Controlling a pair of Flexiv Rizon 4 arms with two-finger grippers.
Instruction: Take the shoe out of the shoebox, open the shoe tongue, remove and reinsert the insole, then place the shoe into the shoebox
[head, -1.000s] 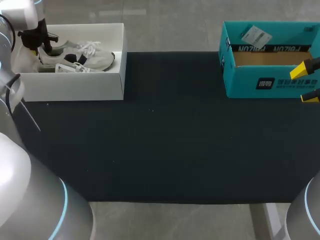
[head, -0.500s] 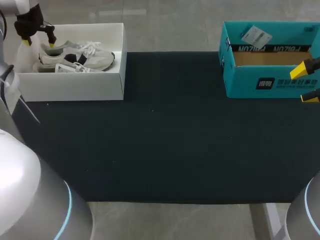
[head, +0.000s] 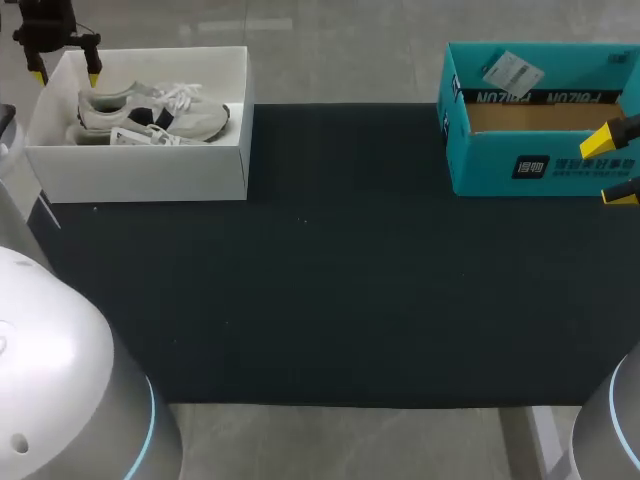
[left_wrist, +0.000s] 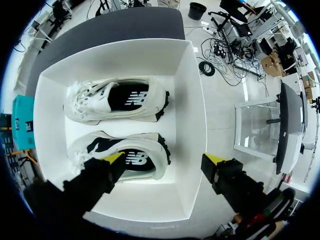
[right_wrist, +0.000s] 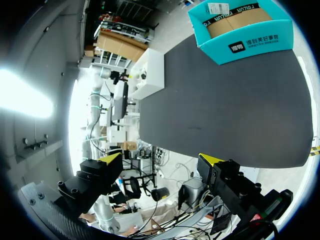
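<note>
An open white shoebox (head: 140, 172) stands at the table's far left with two white sneakers side by side in it. In the left wrist view one sneaker (left_wrist: 117, 100) lies farther ahead and the other sneaker (left_wrist: 131, 156) lies nearer, partly under one finger. My left gripper (head: 65, 72) hangs open above the box's far left corner and holds nothing. From its own camera the left gripper (left_wrist: 165, 159) straddles the box's side wall, well above it. My right gripper (head: 610, 167) stands open and empty at the table's right edge, in front of the teal box.
An open teal cardboard box (head: 535, 115) sits at the far right with a white tag (head: 512, 72) on its back flap; it shows as the teal box (right_wrist: 240, 30) ahead of my right gripper (right_wrist: 160, 160). A black mat (head: 340, 280) covers the table between the boxes.
My left gripper was down inside the shoebox at a sneaker's heel, partly closed. It has opened and risen up and back out of the box. The sneakers and right arm have not moved.
</note>
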